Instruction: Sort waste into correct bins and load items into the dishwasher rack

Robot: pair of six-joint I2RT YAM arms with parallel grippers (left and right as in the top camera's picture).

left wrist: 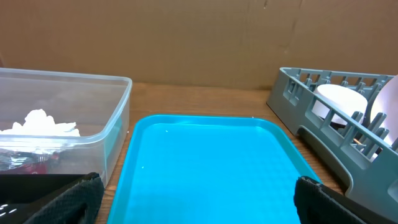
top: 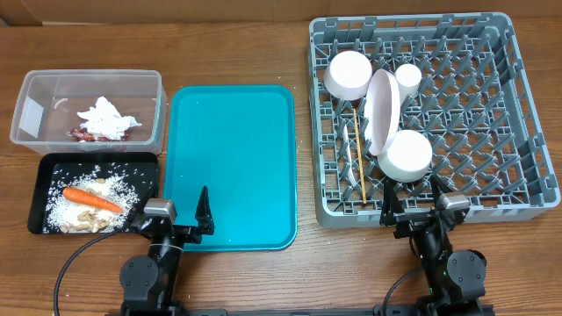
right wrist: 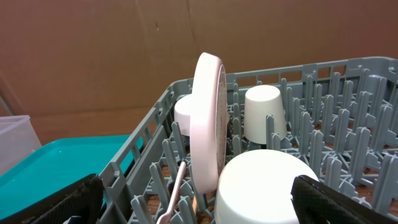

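The left gripper (top: 182,215) sits low in the frame at the lower-left corner of the flat teal plastic serving tray (top: 233,132), jaws spread wide and gripping nothing. The right gripper (top: 420,209), lower right, is likewise spread and empty at the near wall of the large square grey plastic dishwasher rack (top: 527,175). In the rack's left half a pale pink plate (top: 384,110) stands on edge between pegs, with a white cup (top: 408,77) beside it, a round white dish (top: 349,75) to its left, an upturned white bowl (top: 407,155) below it, and a white plastic fork (top: 351,145) lying alongside a thin wooden chopstick (top: 360,162). At upper left, the clear plastic rectangular tub (top: 35,92) holds a crumpled white napkin (top: 107,118) and a red crinkled wrapper (top: 83,134). Just below it, the shallow black rectangular tray (top: 39,197) holds a small orange carrot (top: 90,199), white rice grains (top: 118,183) and beige food scraps (top: 83,224).
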